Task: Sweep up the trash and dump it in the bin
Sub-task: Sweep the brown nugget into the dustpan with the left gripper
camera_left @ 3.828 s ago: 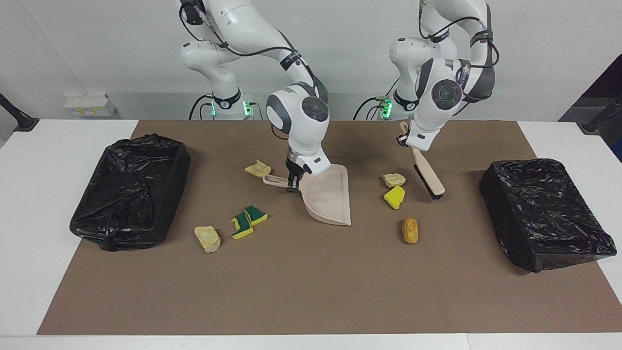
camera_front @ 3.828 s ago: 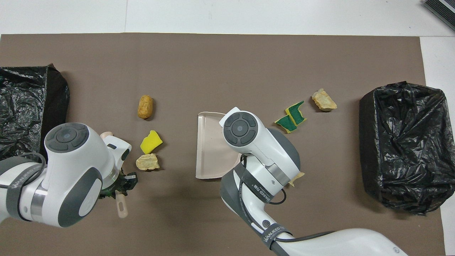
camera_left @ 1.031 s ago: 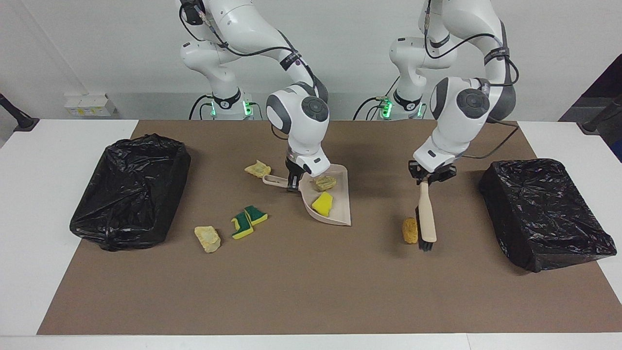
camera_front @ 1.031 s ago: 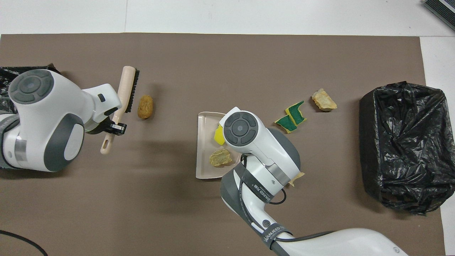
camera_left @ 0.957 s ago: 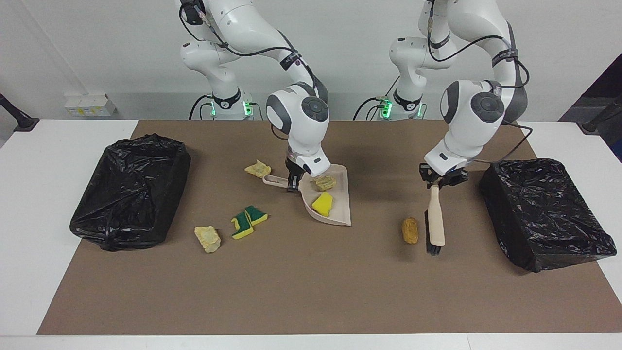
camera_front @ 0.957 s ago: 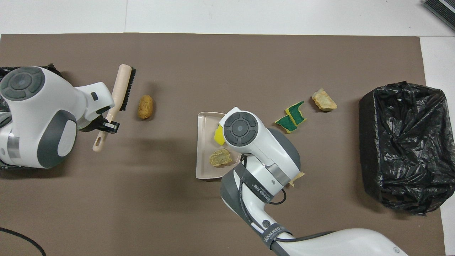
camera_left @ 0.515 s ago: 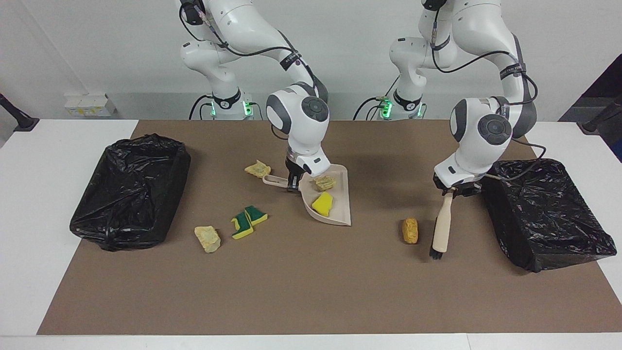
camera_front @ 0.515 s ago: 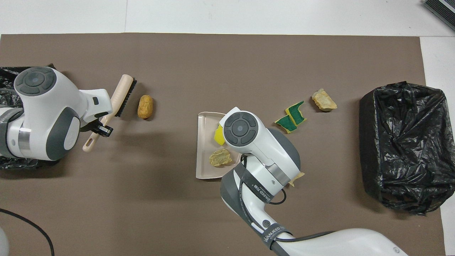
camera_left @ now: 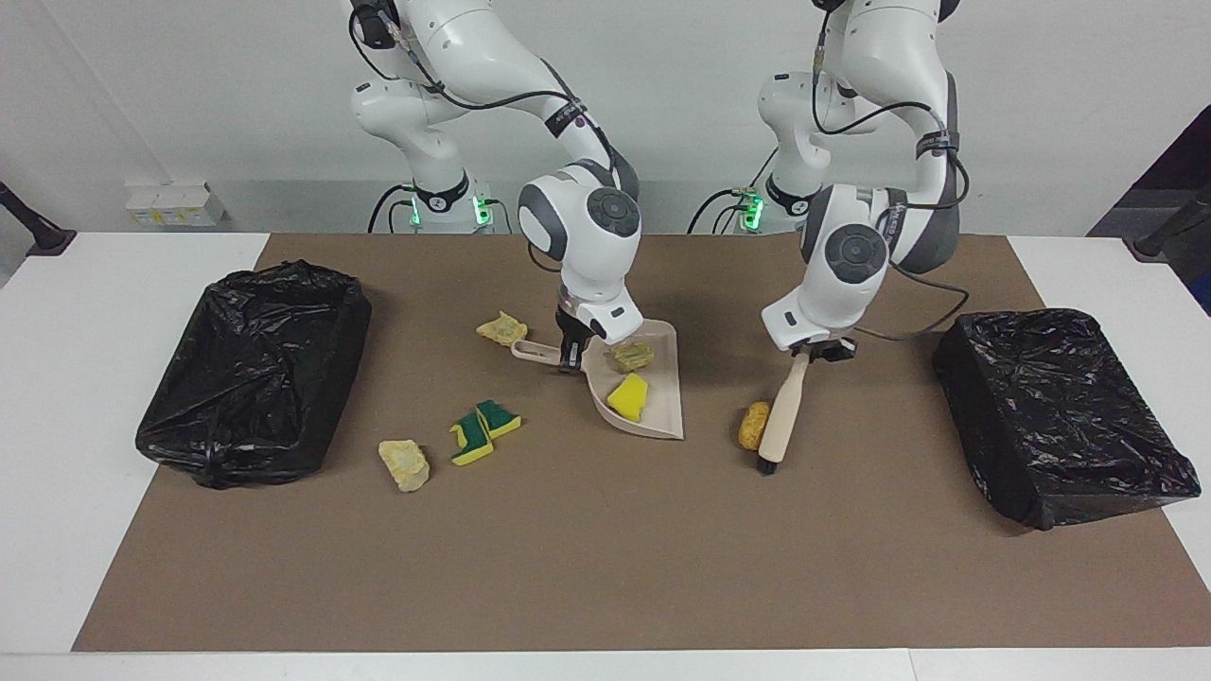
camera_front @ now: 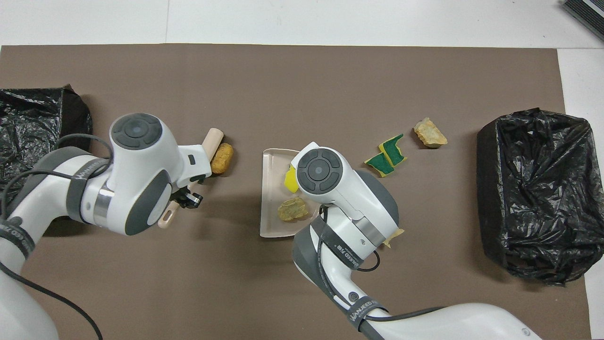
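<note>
My left gripper (camera_left: 819,351) is shut on the handle of the beige brush (camera_left: 783,416). The brush head rests on the mat against a tan-orange scrap (camera_left: 754,426), which also shows in the overhead view (camera_front: 222,158). The scrap lies a short way from the open mouth of the beige dustpan (camera_left: 662,416). My right gripper (camera_left: 570,357) is shut on the dustpan's handle and holds it on the mat. A yellow scrap (camera_left: 627,395) and a pale beige scrap (camera_left: 631,356) lie in the pan. Two green-with-yellow scraps (camera_left: 482,430), a beige scrap (camera_left: 404,463) and a pale yellow scrap (camera_left: 502,329) lie loose.
A black bag-lined bin (camera_left: 255,369) stands at the right arm's end of the table and another (camera_left: 1060,416) at the left arm's end. A brown mat (camera_left: 605,567) covers the table's middle.
My left gripper has swept the brush toward the dustpan and pushed the tan-orange scrap with it, closer to the pan's mouth. The right gripper and the dustpan have not moved.
</note>
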Robot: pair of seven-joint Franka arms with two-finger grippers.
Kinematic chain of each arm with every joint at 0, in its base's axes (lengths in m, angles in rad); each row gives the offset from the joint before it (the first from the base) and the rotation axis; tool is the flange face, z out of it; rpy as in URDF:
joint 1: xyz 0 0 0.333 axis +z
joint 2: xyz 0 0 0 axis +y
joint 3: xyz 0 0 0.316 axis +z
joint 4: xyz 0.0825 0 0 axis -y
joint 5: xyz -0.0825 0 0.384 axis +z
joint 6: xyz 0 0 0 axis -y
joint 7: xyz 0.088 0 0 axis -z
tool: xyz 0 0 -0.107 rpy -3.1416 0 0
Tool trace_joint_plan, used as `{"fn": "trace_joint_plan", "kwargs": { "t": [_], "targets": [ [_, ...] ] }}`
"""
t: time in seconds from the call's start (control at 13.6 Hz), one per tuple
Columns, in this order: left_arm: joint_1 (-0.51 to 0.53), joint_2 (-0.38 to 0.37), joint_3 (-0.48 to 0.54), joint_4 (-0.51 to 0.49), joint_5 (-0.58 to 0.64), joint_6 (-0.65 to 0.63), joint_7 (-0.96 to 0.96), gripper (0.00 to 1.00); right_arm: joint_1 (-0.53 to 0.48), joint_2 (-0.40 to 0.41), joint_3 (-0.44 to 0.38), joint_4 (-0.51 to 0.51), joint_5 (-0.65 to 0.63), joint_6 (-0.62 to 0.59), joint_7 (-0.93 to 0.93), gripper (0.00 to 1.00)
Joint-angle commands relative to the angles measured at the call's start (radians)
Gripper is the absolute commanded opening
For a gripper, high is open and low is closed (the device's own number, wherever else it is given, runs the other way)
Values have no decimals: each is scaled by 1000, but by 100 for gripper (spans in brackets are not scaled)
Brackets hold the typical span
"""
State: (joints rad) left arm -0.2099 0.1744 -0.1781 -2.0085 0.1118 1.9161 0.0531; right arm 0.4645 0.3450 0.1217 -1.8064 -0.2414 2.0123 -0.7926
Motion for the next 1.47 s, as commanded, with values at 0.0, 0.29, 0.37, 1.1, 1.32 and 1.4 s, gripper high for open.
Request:
{"fn": "trace_joint_plan", "kwargs": {
  "t": [0.0, 0.29, 0.37, 1.1, 1.32, 1.4],
  "targets": [
    [-9, -64, -122, -65, -3, -9, -198, 0, -12, -8, 7, -5, -24, -10, 30, 0],
    [-8, -73, -315, -62, -53, 3, -435, 0, -10, -8, 7, -7, -15, -9, 32, 0],
    [-8, -73, -343, -55, -64, -6, -456, 0, -12, -6, 7, -7, -15, -7, 32, 0],
    [24, -223, -207, 74, -149, -271, -381, 0, -29, -4, 7, -8, -15, -4, 20, 0],
    [26, -263, -201, 47, -165, -312, -366, 0, -53, -17, 7, -7, -7, 23, 9, 0],
    [27, -289, -201, 13, -216, -299, -371, 0, -72, -27, 9, -2, 35, 31, -14, 0]
  ]
}}
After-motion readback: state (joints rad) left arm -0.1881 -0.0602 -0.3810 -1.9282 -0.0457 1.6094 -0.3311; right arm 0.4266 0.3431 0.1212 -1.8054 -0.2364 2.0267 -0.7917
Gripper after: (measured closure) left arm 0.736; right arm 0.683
